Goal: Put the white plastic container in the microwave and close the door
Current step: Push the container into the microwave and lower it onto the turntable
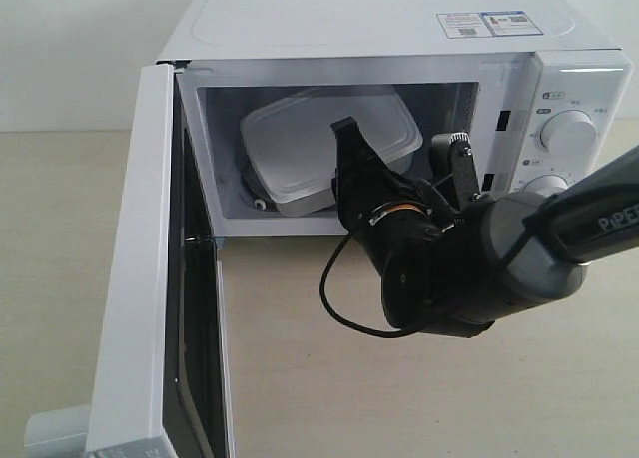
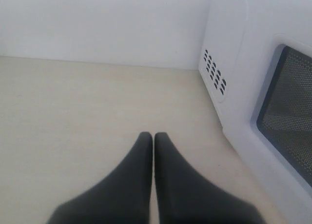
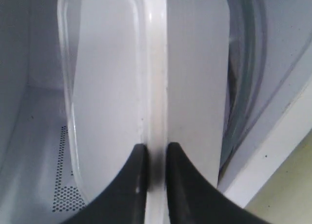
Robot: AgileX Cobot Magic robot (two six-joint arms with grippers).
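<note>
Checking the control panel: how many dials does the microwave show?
2: upper dial on the microwave, right side; lower dial beneath it, partly hidden by the right arm.

The container (image 1: 319, 149) is sitting tilted inside the microwave (image 1: 399, 29) at the upper centre of the frame; the door (image 1: 135, 278) (swung wide) is standing out along the left edge.

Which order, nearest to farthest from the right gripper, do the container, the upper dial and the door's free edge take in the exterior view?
1. Container: inside the microwave, its rim between the right gripper's fingers.
2. Upper dial: on the panel to the right.
3. Door's free edge: swung out, at lower left.
</note>
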